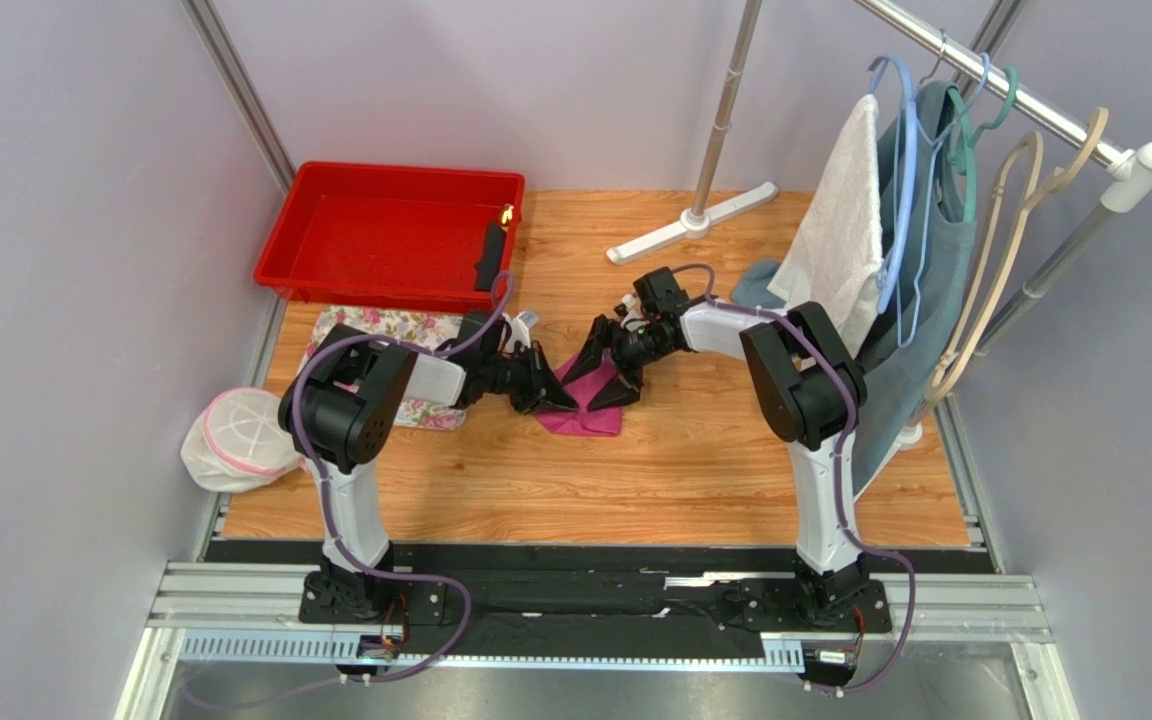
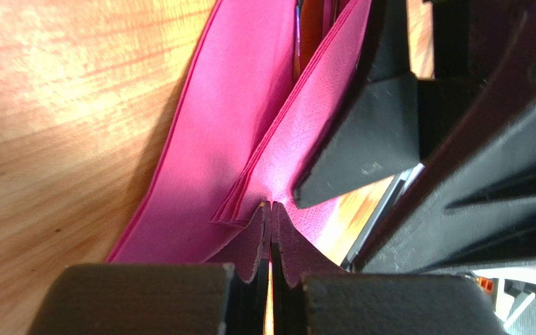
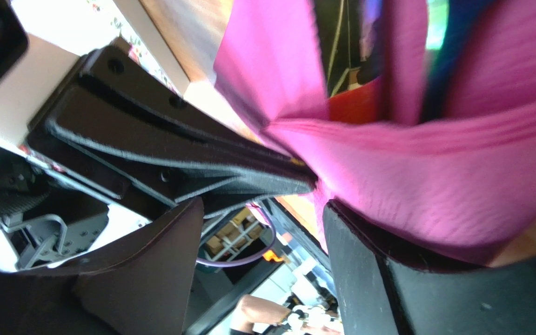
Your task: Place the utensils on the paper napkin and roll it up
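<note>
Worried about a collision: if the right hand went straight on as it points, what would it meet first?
Probably the paper napkin, with the shut left hand pinching it behind; depth unclear.

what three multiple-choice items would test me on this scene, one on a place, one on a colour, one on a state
1. Where does the red tray sit on the table?
A. far left corner
B. near right edge
C. centre, between the arms

2. What colour is the paper napkin?
A. white
B. magenta
C. green

3. How is the left claw?
A. wide open
B. shut on the paper napkin
C. shut on nothing

Answers:
1. A, since the top view shows the tray in the far left corner, beyond the left arm.
2. B, since the sheet looks magenta-pink in all three views.
3. B, since the left wrist view shows its fingers pressed together with a fold of the napkin pinched between them.
</note>
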`<state>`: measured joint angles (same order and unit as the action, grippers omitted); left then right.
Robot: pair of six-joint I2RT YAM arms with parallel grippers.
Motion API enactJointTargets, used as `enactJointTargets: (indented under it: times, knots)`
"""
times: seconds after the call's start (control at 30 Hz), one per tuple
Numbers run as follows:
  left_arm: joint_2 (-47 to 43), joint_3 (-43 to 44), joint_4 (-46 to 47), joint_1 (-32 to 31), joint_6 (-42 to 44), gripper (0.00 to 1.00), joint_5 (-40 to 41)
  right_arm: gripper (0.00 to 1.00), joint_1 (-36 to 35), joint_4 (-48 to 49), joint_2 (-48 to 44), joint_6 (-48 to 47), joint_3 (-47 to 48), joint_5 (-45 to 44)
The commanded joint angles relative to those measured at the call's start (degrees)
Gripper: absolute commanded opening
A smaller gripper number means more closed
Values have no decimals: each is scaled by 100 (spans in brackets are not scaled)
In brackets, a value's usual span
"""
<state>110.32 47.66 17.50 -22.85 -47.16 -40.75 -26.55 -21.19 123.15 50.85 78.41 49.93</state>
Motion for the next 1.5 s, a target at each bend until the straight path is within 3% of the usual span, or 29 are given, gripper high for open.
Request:
enactJointTargets:
  times: [0.0,0.2,0.47,1.27,1.37,1.4,1.47]
  knots:
    - [51,77,-343,88,93,0,621,66,0,-367,-581,-435,218,70]
    - [24,94,-440,88,22,0,656,49,88,-964,-828,-1243,192,-431]
    - [-2,94,-475,88,57,0,674,1,9,-1273,-706,-2008,552,-1345]
    - [-90,103,-352,97,145,1,630,0,-263,-1062,498,-2061,1203,-2066]
    - [-300,129,-195,149,207,21,455,0,-237,-1238,657,-2184,1247,-2119]
    - [-466,138,-159,158,242,32,298,0,-228,-1308,675,-2289,1264,-2110]
    - [-652,165,-124,167,400,39,138,0,-219,-1387,727,-2448,1378,-2145]
